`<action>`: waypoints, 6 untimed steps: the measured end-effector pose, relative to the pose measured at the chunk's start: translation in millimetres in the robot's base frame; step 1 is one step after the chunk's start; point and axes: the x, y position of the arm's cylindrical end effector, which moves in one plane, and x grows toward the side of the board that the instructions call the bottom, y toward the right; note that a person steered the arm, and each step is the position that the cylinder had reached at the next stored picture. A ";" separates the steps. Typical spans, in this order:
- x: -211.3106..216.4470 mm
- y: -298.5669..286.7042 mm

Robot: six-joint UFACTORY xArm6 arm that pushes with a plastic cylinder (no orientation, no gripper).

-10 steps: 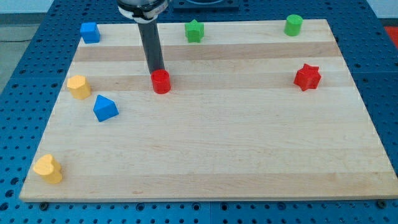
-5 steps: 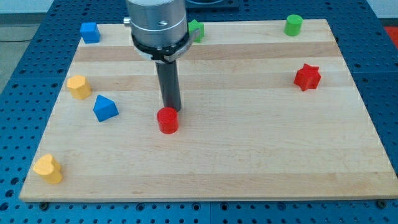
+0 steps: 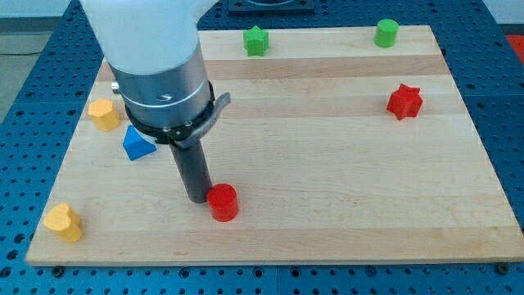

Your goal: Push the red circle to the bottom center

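Seven blocks visible on wooden board [image 3: 327, 164], single camera view; red circle [image 3: 223, 201] low on board, a bit left of centre, close to bottom edge; my tip [image 3: 197, 199] touching or just beside red circle on its left, rod rising up-left into big grey arm housing [image 3: 160, 74]; no claw on this rig, only a plain rod, so nothing gripped or released; red star [image 3: 404, 101] far right, mid-height, well apart from red circle; green star [image 3: 256, 40] at top edge near centre; green cylinder [image 3: 386, 33] at top right; orange block [image 3: 103, 114] at left edge, just beside arm housing, hexagon shape; blue triangle [image 3: 137, 143] just below-right of it, partly hidden by housing; yellow heart [image 3: 64, 222] at bottom-left corner; blue perforated table [image 3: 508, 98] around board.
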 end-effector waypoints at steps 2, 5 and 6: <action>20.0 20.5; 9.8 -32.0; -12.3 -100.5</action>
